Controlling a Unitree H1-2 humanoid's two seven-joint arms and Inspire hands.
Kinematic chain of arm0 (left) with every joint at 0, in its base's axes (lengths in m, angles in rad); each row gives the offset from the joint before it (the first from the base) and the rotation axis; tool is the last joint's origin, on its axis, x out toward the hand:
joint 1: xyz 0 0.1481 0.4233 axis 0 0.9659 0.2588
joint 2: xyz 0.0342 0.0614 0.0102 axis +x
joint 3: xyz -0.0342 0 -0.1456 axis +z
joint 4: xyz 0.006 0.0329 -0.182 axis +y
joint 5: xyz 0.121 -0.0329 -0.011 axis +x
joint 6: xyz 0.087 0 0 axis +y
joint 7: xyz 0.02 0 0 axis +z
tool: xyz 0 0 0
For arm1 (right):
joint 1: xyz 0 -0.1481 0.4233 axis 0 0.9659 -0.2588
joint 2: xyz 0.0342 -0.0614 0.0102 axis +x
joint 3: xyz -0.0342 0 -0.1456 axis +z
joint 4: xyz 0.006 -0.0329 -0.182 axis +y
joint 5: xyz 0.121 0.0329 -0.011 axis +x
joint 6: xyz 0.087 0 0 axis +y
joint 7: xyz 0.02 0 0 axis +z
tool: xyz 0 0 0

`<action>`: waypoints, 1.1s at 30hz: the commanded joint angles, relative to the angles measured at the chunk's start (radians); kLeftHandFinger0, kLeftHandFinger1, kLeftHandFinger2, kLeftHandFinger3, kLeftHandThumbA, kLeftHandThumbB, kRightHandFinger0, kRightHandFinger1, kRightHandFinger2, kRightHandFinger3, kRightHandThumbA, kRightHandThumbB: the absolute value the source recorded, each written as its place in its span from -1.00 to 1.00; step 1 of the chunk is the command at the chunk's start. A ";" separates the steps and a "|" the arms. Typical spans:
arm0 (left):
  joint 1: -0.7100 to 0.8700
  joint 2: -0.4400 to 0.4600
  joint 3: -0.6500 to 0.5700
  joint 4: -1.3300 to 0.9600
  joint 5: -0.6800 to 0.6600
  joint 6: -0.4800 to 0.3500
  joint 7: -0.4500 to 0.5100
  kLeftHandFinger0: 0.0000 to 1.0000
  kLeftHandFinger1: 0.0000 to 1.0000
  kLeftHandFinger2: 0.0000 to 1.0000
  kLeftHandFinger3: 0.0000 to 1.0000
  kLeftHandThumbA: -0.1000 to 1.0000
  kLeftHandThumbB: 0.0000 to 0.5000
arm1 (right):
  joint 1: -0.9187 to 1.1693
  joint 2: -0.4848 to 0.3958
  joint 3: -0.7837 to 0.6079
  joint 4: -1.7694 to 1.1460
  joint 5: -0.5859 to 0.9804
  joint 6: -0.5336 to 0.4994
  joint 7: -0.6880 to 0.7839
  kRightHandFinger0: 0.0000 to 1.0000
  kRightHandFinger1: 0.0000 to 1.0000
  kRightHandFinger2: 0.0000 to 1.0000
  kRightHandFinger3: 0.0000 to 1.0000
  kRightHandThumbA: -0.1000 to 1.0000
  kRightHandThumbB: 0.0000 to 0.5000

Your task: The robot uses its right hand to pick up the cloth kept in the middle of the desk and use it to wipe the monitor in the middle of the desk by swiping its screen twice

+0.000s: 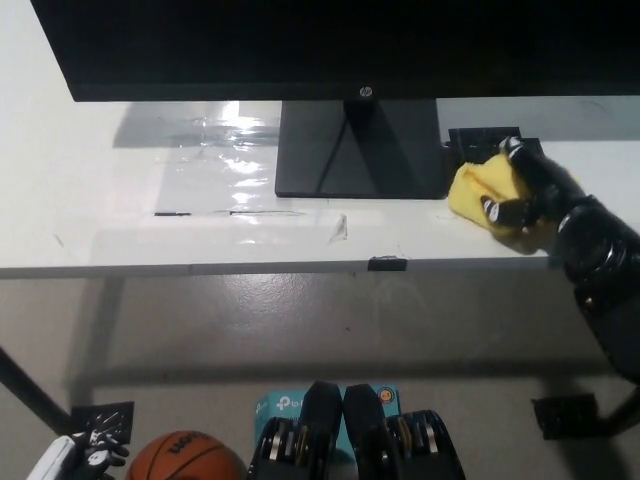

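Observation:
A yellow cloth lies bunched on the white desk, just right of the monitor's black stand. My black right hand lies over the cloth's right side, its fingers spread over the fabric. The cloth rests on the desk surface. The dark monitor spans the top of the head view; only its lower bezel and underside show. My white left hand rests at the picture's lower left corner, low beside the desk, and only a small part of it shows.
A small black object sits behind the cloth by the stand. A shiny tape patch covers the desk left of the stand. A black clip marks the front edge. An orange basketball and a black floor bracket lie below.

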 commanded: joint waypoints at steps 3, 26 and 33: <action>-0.011 0.031 0.010 -0.011 0.008 -0.022 -0.012 0.03 0.19 0.43 0.57 0.11 0.12 | 0.020 -0.055 0.117 -0.067 -0.210 -0.001 -0.080 -0.93 -0.52 -0.08 1.00 -1.00 -0.98; -0.007 0.030 0.003 -0.018 0.012 -0.027 -0.026 0.04 0.19 0.37 0.52 0.13 0.28 | 0.091 0.007 0.054 0.049 -0.236 -0.190 -0.462 -1.00 -0.68 -0.14 -0.73 -1.00 -0.98; 0.012 0.024 -0.002 -0.011 0.016 -0.034 -0.026 0.01 0.15 0.36 0.54 0.09 0.31 | 0.121 0.099 -0.209 -0.111 -0.057 -0.295 -0.532 -1.00 -0.84 -0.15 -0.79 -1.00 -0.96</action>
